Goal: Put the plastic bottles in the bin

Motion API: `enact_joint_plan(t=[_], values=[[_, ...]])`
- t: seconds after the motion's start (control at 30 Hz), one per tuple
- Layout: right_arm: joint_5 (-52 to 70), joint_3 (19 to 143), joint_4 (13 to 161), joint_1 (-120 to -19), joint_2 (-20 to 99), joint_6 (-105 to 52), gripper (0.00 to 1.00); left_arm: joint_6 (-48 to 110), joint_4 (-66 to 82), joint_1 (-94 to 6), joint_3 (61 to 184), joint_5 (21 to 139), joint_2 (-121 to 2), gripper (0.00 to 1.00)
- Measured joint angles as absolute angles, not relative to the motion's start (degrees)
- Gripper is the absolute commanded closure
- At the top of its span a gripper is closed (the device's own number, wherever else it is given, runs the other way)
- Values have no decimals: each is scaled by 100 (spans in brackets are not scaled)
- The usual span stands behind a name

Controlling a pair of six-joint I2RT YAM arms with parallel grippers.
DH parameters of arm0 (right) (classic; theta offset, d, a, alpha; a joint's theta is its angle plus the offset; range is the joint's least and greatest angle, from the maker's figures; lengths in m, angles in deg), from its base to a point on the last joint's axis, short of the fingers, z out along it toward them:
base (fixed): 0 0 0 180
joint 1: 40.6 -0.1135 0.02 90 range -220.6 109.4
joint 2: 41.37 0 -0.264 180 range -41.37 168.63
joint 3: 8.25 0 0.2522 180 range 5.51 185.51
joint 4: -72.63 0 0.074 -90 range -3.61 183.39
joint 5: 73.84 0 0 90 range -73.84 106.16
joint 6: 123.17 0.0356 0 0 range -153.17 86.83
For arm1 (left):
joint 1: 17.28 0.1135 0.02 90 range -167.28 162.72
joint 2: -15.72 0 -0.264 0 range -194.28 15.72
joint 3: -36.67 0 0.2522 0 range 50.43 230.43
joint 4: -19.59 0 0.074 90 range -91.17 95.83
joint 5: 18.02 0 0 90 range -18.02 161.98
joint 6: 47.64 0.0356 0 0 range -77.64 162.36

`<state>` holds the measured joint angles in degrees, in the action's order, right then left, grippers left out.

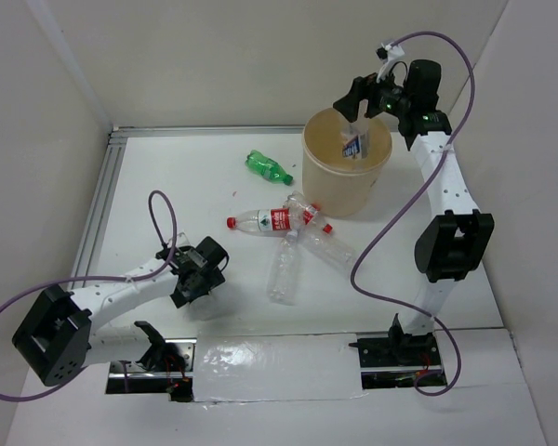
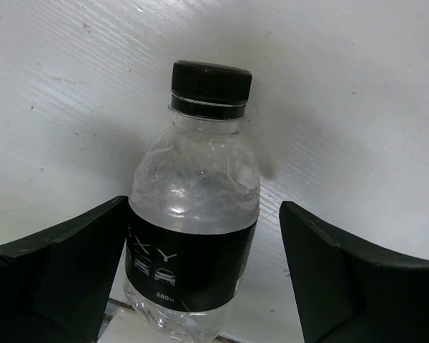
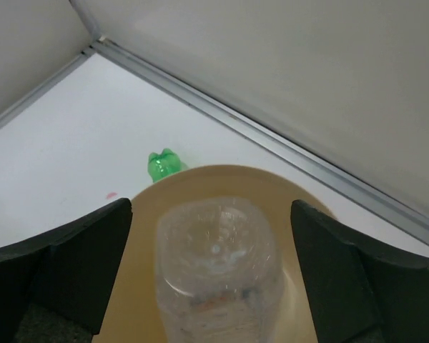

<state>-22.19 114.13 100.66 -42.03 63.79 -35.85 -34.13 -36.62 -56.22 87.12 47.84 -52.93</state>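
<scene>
One tan bin [image 1: 339, 197] stands at the worktop's [image 1: 167, 177] rear right. The right gripper [image 3: 211, 207] hangs over it, jaws wide, one clear bottle [image 3: 216, 271] between them, just released. The left gripper's [image 2: 204, 207] jaws, also wide, flank one black-capped bottle [image 2: 196, 186]. One green bottle [image 1: 267, 167] lies near the rear rail. Three or four clear bottles [image 1: 284, 265] overlap just beside the bin, with bare worktop to their left.

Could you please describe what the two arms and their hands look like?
The left arm and right arm are built alike, with white links dotted with small holes, joined by chunky black joint housings. A loose purple cable loops along each. The left hand and right hand are black, each with two thick wedge-shaped fingers.
</scene>
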Motion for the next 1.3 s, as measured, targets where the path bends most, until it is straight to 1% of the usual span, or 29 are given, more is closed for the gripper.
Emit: enact_joint_plan(t=[0.07, 0.1, 0.17, 0.2, 0.23, 0.27, 0.3, 0.33, 0.4, 0.43, 0.5, 0.53, 0.57, 0.63, 0.67, 0.7, 0.73, 0.77, 0.8, 0.83, 0.9, 0.93, 1.0, 1.03, 1.2, 1.3], values=[[-2245, 11395, 10105, -4193, 6375, -3705, 0, -3402, -3619, -5622, 8660, 4788, -5319, 8], [-2278, 11371, 10120, -4158, 6353, -3718, 0, -3389, -3606, -5622, 8651, 4790, -5363, 8], [-2387, 11295, 10179, -4116, 6270, -3727, 0, -3297, -3518, -5622, 8629, 4801, -5509, 11], [-2466, 11245, 10236, -4083, 6202, -3725, 0, -3282, -3470, -5622, 8605, 4812, -5579, 16], [-2551, 11172, 10295, -4033, 6123, -3745, 0, -3255, -3418, -5622, 8572, 4830, -5636, 24], [-2647, 11107, 10393, -3989, 6034, -3771, 0, -3284, -3396, -5622, 8550, 4843, -5686, 35], [-2776, 11013, 10525, -3954, 5916, -3869, 0, -3234, -3321, -5622, 8550, 4838, -5695, 57], [-2892, 10877, 10695, -3924, 5767, -3996, 0, -3185, -3295, -5622, 8559, 4836, -5699, 66], [-3082, 10556, 11093, -3906, 5400, -4376, 0, -3041, -3289, -5629, 8631, 4830, -5671, 78], [-3165, 10379, 11283, -3941, 5208, -4588, 0, -2956, -3289, -5653, 8673, 4836, -5669, 90], [-3288, 9896, 11698, -4042, 4720, -5152, 0, -2816, -3448, -5771, 8893, 4817, -5614, 97], [-3294, 9572, 11878, -4112, 4440, -5484, 4, -2722, -3485, -5854, 9031, 4793, -5537, 100], [-3277, 9282, 12041, -4162, 4191, -5751, 14, -2604, -3531, -5954, 9245, 4766, -5419, 100], [-3251, 8832, 12406, -4243, 3800, -6168, 23, -2313, -3477, -6109, 9794, 4694, -5203, 100], [-3222, 8427, 12308, -4282, 3533, -6398, 41, -1972, -3361, -6131, 9918, 4664, -5161, 100], [-3192, 8108, 12420, -4287, 3321, -6558, 42, -1778, -3223, -6214, 10443, 4640, -5072, 100], [-3139, 7680, 12424, -4289, 3028, -6704, 59, -1485, -2956, -6245, 10758, 4618, -5043, 100], [-3100, 7326, 12463, -4289, 2777, -6837, 65, -1190, -2648, -6260, 11055, 4607, -5059, 100], [-3071, 7033, 12485, -4289, 2558, -6955, 65, -904, -2334, -6267, 11339, 4589, -5113, 100], [-3043, 6786, 12487, -4289, 2357, -7025, 60, -611, -1938, -6271, 11608, 4563, -5214, 100], [-2975, 6344, 12457, -4315, 2025, -7165, 38, -88, -1335, -6271, 12222, 4524, -5618, 100], [-2938, 6152, 12461, -4339, 1894, -7233, 32, 119, -1022, -6271, 12548, 4535, -5891, 100], [-2835, 5822, 12439, -4429, 1758, -7355, 24, 500, -463, -6269, 13228, 4585, -6556, 99], [-2763, 5671, 12444, -4470, 1743, -7395, 23, 644, -272, -6271, 13610, 4631, -6945, 99], [-2466, 5245, 12431, -4533, 1765, -7458, 19, 937, 530, -6245, 15116, 4897, -8591, 90], [-2341, 5175, 12343, -4533, 1763, -7460, 17, 937, 753, -6212, 15673, 5044, -9262, 78]])
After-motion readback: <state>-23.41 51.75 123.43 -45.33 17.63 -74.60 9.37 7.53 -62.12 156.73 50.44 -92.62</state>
